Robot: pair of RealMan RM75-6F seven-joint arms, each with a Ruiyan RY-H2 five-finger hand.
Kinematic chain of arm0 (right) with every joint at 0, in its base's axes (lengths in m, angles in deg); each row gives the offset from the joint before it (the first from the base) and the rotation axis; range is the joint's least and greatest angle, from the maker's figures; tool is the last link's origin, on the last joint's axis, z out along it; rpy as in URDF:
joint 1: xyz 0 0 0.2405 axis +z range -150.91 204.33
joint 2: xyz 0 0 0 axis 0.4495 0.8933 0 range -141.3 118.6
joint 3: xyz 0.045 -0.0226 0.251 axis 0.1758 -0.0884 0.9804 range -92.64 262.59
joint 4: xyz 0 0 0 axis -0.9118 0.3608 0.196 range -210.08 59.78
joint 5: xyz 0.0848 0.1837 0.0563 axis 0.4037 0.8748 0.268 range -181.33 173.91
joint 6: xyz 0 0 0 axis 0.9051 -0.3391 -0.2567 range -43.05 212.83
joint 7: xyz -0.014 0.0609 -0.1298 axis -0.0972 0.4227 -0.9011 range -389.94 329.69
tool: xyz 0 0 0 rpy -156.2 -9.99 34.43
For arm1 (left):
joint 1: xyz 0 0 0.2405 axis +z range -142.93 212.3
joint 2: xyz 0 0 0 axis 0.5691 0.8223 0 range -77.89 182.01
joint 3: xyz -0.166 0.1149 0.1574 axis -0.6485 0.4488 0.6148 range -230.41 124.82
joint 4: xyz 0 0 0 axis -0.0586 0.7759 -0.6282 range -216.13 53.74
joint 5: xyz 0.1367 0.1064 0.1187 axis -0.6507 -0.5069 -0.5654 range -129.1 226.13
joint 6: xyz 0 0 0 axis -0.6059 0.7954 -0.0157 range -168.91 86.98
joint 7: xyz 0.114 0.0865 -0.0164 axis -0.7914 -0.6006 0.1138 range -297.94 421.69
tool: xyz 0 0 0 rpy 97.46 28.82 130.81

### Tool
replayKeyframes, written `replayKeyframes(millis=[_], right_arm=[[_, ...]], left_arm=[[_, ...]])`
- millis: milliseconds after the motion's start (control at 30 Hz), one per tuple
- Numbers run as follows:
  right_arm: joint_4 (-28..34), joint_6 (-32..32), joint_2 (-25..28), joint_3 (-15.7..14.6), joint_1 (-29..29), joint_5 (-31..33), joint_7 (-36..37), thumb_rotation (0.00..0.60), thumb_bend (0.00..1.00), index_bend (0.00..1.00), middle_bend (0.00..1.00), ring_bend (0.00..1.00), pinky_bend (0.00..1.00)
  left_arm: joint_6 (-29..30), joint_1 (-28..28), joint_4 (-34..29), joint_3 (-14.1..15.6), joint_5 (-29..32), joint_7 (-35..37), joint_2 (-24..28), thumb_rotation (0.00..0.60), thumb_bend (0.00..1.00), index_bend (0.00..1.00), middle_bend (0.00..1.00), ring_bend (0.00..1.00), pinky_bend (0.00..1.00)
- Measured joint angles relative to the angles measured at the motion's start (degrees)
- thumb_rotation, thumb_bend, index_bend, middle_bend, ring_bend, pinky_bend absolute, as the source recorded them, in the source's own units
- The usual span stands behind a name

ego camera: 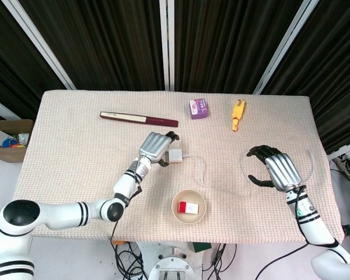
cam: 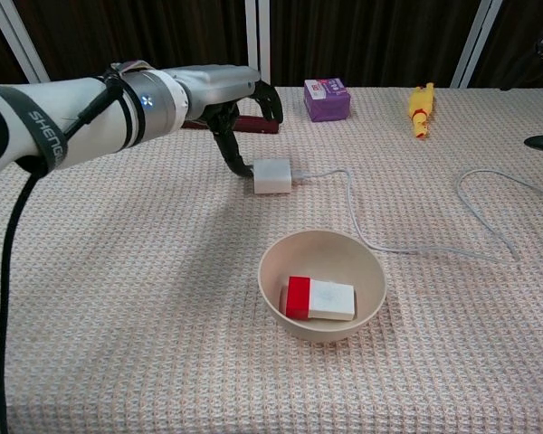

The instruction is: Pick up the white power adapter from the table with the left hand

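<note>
Left hand (ego camera: 154, 147) over table (ego camera: 58, 146), fingers spread and curled down, dark fingertip (cam: 238, 166) at prong end of white power adapter (cam: 273, 175); we see no grip on it. Adapter lies flat mid-table, white cable (cam: 416, 244) trailing right past beige bowl (cam: 322, 285). Right hand (ego camera: 275, 170) spread, holds nothing, near table's right edge.

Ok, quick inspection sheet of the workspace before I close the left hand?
Surface: table under beige woven cloth.
Job's things: white power adapter lies flat, not lifted.
Clutter: dark red flat bar, purple box, yellow toy, bowl holding a red-and-white block.
Hands: left hand at the adapter's left edge, no grip yet; right hand open, off to the right.
Cables: white cable runs right from the adapter.
Surroundings: black curtains behind.
</note>
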Motion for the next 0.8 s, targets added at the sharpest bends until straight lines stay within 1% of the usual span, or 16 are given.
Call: replayKeyframes(millis=[167, 367, 600, 800], right_arm=[[-0.18, 0.04, -0.13, -0.14, -0.33, 0.62, -0.08, 0.600, 0.23, 0.40, 0.32, 0.23, 0.38], [-0.31, 0.12, -0.21, -0.31, -0.57, 0.84, -0.08, 0.600, 0.23, 0.40, 0.32, 0.23, 0.38], [-0.63, 0.11, -0.43, -0.44, -0.71, 0.99, 0.12, 0.600, 0.23, 0.40, 0.32, 0.23, 0.38], [-1.05, -0.11, -0.71, -0.61, -0.80, 1.17, 0.38, 0.600, 0.23, 0.40, 0.32, 0.23, 0.38]], left_arm=[[0.03, -1.90, 3.59, 0.26, 3.10, -0.98, -3.34, 0.600, 0.10, 0.32, 0.27, 0.72, 0.95], [1.27, -3.25, 8.16, 0.16, 6.66, -2.10, -6.74, 0.600, 0.14, 0.33, 0.28, 0.72, 0.95], [1.08, -4.15, 9.86, -0.42, 10.69, -3.35, -8.08, 0.600, 0.16, 0.34, 0.29, 0.72, 0.95], [0.96, -4.71, 10.97, -0.24, 11.34, -3.94, -8.87, 0.600, 0.17, 0.34, 0.29, 0.72, 0.95]])
